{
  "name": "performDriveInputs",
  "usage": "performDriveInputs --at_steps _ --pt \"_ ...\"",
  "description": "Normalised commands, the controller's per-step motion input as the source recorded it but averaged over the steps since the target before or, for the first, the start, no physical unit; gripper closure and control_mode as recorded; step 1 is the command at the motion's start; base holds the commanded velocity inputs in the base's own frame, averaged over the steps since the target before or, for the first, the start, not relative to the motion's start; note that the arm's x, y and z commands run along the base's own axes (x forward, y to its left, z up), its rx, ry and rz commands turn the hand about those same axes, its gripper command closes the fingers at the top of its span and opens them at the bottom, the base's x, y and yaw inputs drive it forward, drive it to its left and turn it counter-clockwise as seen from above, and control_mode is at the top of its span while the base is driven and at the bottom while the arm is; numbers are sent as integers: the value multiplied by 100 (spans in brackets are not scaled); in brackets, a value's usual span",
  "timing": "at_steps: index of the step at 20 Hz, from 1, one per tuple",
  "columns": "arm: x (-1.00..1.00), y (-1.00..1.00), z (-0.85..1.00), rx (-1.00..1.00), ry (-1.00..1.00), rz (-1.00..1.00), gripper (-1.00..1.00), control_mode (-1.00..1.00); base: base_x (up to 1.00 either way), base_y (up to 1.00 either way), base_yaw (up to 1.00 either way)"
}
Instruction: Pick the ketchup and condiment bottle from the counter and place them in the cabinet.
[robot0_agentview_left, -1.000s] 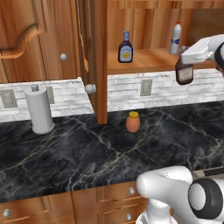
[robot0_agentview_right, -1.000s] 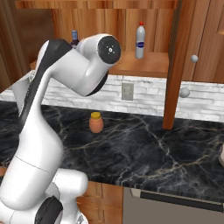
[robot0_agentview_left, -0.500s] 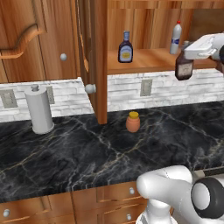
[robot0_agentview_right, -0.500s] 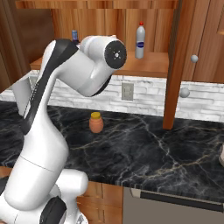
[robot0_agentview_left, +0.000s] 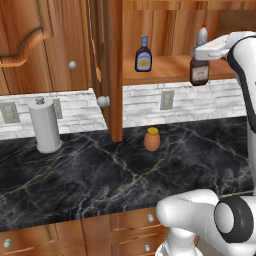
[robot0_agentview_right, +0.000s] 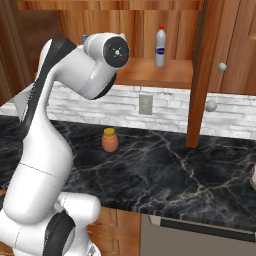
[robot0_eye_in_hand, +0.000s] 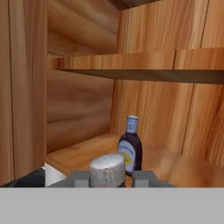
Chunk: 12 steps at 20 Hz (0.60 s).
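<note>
Ketchup in hand at cabinet shelf's front edge.

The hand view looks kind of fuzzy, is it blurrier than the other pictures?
Yes. In the hand view the purple bottle and the round cap up close have soft, smeared edges. In the left base view the ketchup and the orange jar look crisper, with only faint shadows. In the right base view the counter shines softly, without glare.
</note>
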Motion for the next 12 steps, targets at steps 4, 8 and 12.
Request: performDriveInputs --at_steps 4,8,12 --pt "30 1 0 0 -5 -10 100 -100 0 0 0" --pt "35 4 0 0 -6 -10 100 -100 0 0 0" --pt "37 0 0 3 -1 -1 100 -100 0 0 0"
